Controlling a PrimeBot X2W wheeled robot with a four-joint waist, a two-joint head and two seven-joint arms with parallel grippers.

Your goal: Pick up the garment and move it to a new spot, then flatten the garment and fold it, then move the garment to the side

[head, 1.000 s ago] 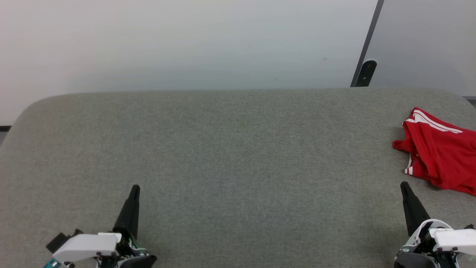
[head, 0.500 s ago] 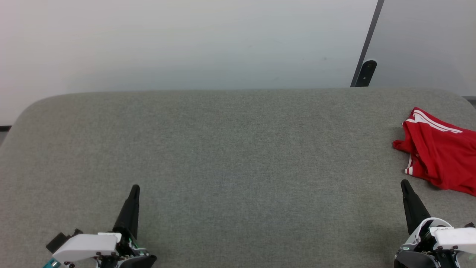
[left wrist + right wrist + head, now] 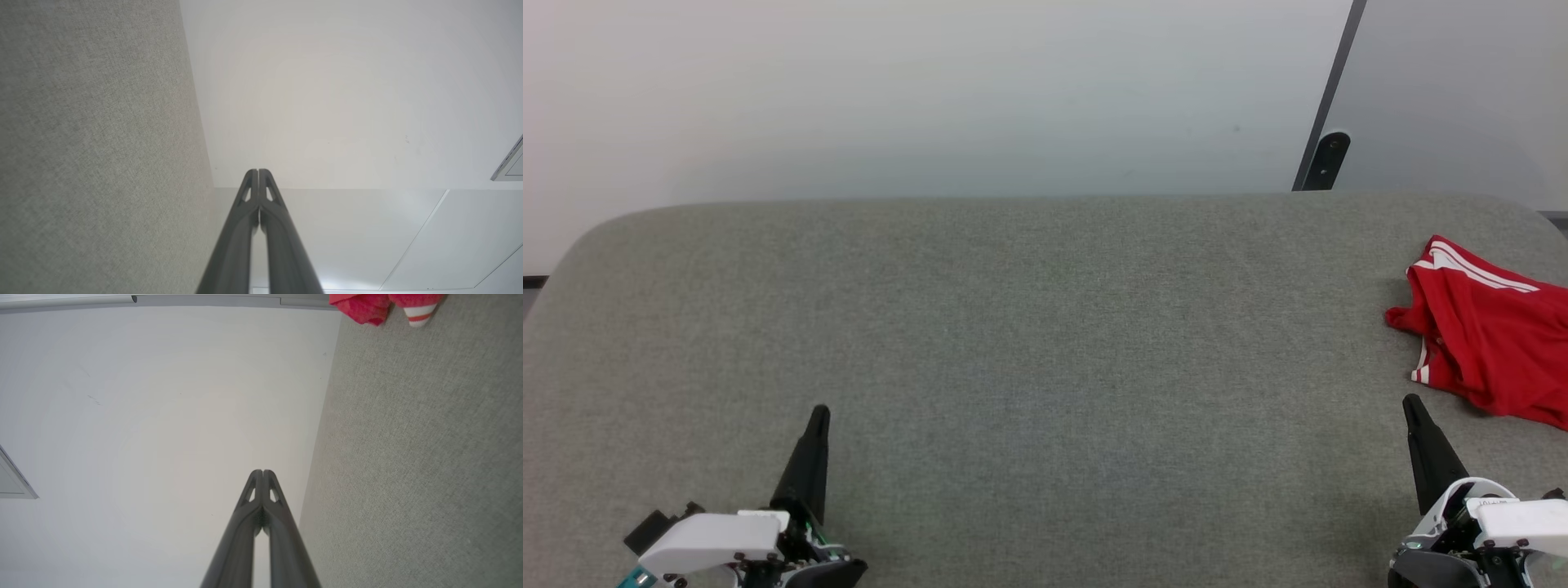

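Red cloth with white stripes, the garment lies crumpled at the right end of the grey tabletop. The head view's right edge cuts it off, and its front is lost in the folds. In the right wrist view a scrap of it pokes in at the top edge. The left gripper and the right gripper sit low at the near side, fingers clenched together on nothing. The right one is near the garment, not touching it.

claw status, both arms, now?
Left claw: closed, holding nothing.
Right claw: closed, holding nothing, not touching the garment.
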